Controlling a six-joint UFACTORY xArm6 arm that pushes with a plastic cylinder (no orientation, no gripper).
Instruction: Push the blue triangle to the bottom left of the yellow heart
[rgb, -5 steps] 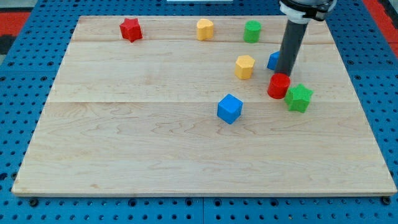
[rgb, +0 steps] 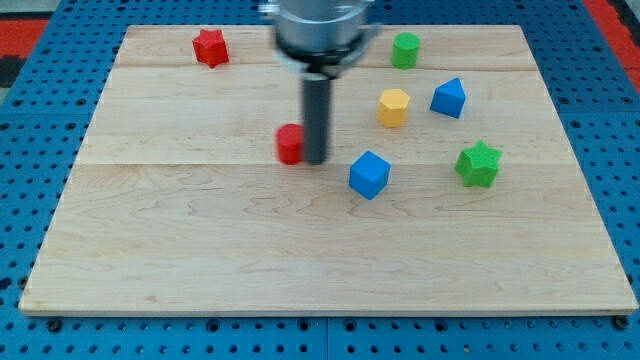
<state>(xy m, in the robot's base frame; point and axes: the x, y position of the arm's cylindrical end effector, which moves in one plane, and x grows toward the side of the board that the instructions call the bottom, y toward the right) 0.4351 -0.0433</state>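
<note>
My tip (rgb: 315, 161) has swept from the view's right to mid-table (rgb: 200, 240), carrying the red block (rgb: 290, 144), now touching its left. No pincer shows. The blue triangle (rgb: 449, 98), uncovered, stays right of the yellow block (rgb: 394, 106).

No readable text, labels, numbers or signs on anything.

Straight dark rod, my tip (rgb: 315, 161), blurry grey/silver collar above, prob. metal.
</note>
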